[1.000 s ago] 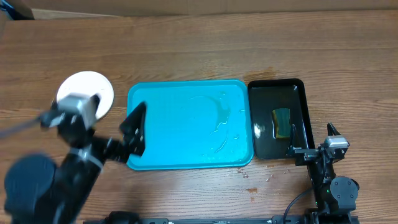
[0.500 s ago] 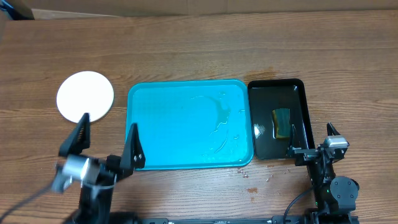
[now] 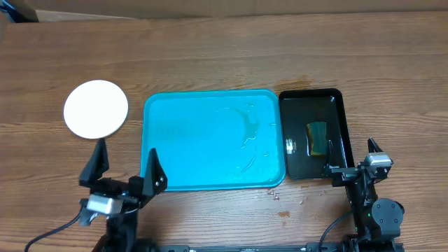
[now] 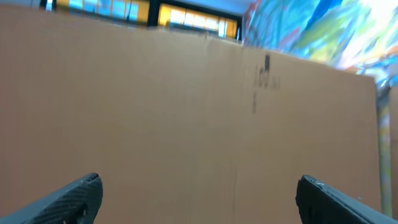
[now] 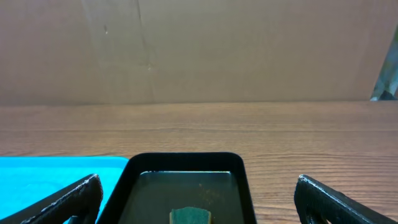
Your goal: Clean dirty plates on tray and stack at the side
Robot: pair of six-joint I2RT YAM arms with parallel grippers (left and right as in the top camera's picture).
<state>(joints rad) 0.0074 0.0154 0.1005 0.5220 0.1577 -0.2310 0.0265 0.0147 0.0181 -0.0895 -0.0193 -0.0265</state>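
Observation:
A white round plate [image 3: 96,109] lies on the table left of the tray; from above I cannot tell whether others lie under it. The turquoise tray [image 3: 213,140] holds no plates, only wet streaks; its corner shows in the right wrist view [image 5: 56,163]. My left gripper [image 3: 127,150] is open and empty at the table's front edge, in front of the tray's left corner; its view shows its fingers [image 4: 199,193] against a cardboard wall. My right gripper [image 3: 348,157] is open and empty in front of the black tray and also shows in its own view [image 5: 198,193].
A glossy black tray [image 3: 311,105] with shallow water stands right of the turquoise one and holds a green sponge [image 3: 318,136]. In the right wrist view the black tray [image 5: 186,157] and the sponge [image 5: 189,216] lie straight ahead. A cardboard wall [image 4: 186,93] stands behind the table.
My left arm has pulled back from beside the plate towards the front edge, gripper open and empty. The plate, trays and right arm have not moved.

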